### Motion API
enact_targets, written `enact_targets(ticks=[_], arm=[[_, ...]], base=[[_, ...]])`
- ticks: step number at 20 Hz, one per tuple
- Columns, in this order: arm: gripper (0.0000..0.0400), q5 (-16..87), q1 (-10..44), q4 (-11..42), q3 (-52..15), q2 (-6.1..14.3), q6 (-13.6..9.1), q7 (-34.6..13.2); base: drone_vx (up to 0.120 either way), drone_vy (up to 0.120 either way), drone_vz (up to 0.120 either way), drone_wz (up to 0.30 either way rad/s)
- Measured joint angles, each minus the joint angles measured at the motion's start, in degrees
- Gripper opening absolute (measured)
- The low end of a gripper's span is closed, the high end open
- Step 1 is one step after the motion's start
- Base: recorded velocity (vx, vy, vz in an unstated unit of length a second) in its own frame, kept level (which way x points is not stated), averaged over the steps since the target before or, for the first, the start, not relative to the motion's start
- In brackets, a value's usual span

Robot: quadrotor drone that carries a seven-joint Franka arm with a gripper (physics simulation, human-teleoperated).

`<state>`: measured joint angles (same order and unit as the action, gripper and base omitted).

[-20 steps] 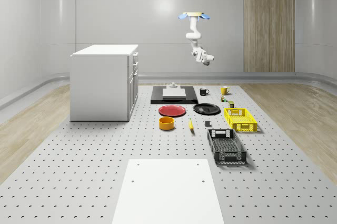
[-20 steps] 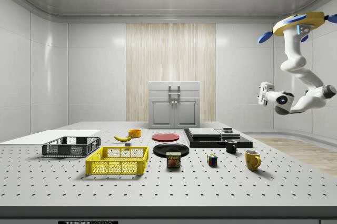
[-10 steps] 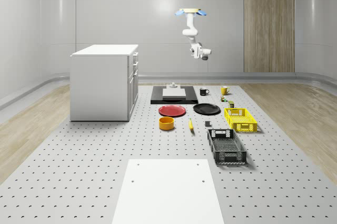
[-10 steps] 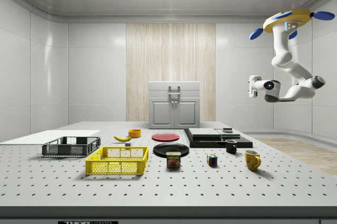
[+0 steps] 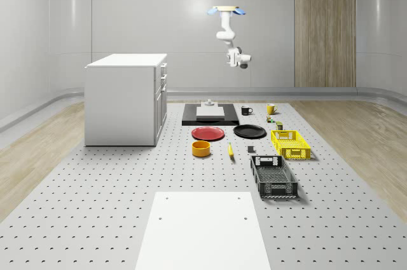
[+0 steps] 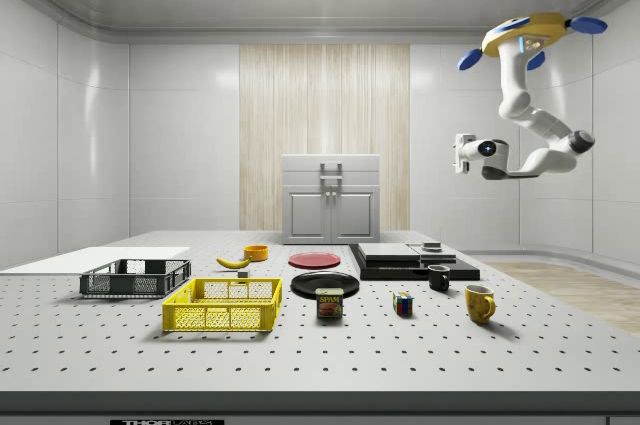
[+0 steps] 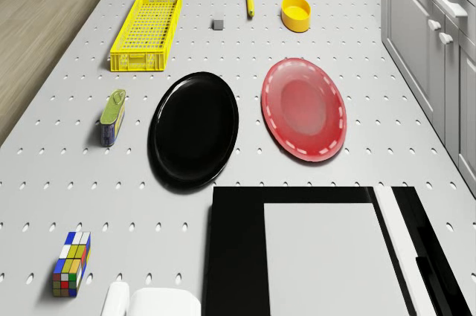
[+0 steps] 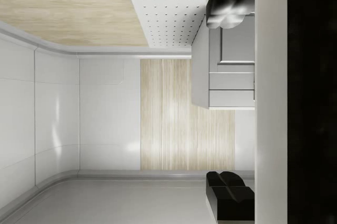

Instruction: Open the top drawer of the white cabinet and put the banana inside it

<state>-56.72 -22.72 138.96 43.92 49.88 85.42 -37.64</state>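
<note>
The drone point(image 6: 530, 37) hovers high above the counter's point(image 5: 95, 219) far end, over the black slab point(image 5: 210, 115) by the far edge, with the arm bent below it. The gripper point(image 6: 461, 154) hangs in mid-air, well above everything and pointing level toward the cabinet point(image 5: 126, 98); whether its jaws are open or closed cannot be told. The cabinet stands at the counter's edge on the whole-scene view's left, every drawer closed. The banana point(image 5: 230, 150) lies on the counter near mid-counter, just beside the orange bowl point(image 5: 201, 148) and short of the red plate point(image 5: 208, 133) and black plate point(image 5: 249, 131).
</note>
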Motion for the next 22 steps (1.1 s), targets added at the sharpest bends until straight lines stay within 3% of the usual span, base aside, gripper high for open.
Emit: enact_targets(ticks=[2, 22], arm=[[0.0400, 0.32, -0.70, 0.10, 0.36, 0.54, 0.56, -0.29], [0.0400, 3.84, -6.62, 0.82, 3.02, 5.59, 5.65, -3.23]], base=[[0.020, -0.120, 0.000, 0.000], [0.120, -0.120, 0.000, 0.000]])
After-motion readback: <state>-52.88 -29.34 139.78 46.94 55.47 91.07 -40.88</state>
